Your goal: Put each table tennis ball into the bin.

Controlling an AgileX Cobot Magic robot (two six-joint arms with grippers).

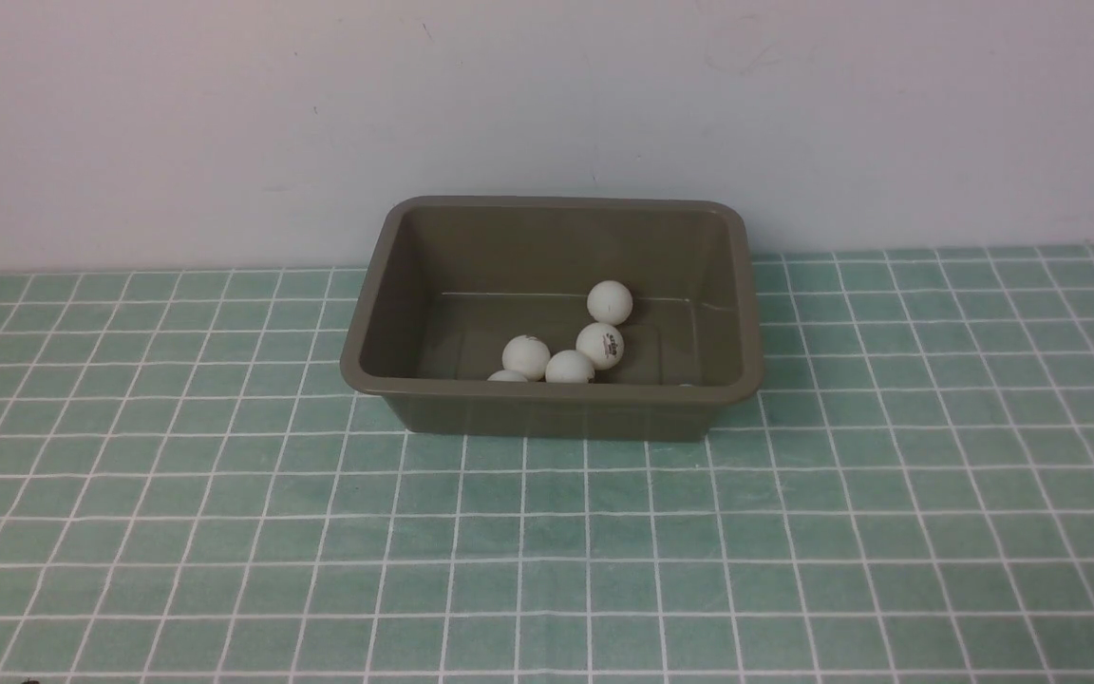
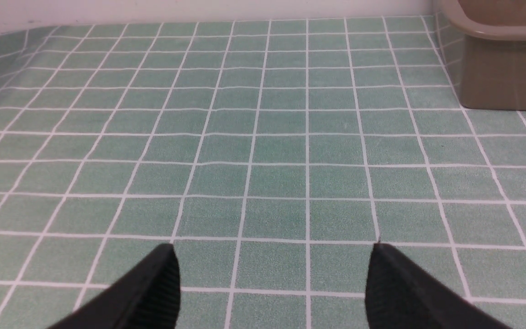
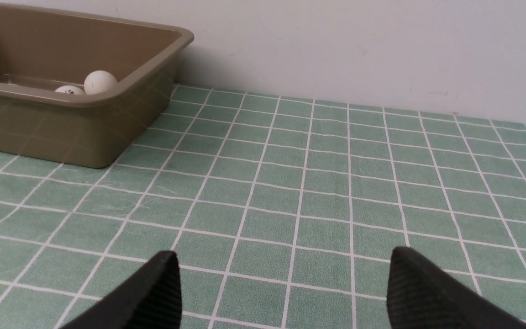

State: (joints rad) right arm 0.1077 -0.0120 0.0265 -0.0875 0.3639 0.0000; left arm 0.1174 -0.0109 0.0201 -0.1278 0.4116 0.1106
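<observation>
Only obstacle is the bin (image 1: 547,413), parked at the surface's (image 1: 224,532) far edge against the wall (image 1: 177,123). Left, right and near sides are wide open for a gripper.

I am looking at a green tablecloth (image 1: 224,532) with thin white lines making lots of little squares. It is covering the whole table and lying mostly flat, and it is showing a few soft wrinkles in my left wrist view. Behind it a plain white wall (image 1: 177,123) is standing. The wall is showing some small dark specks and faint scuff marks.
</observation>
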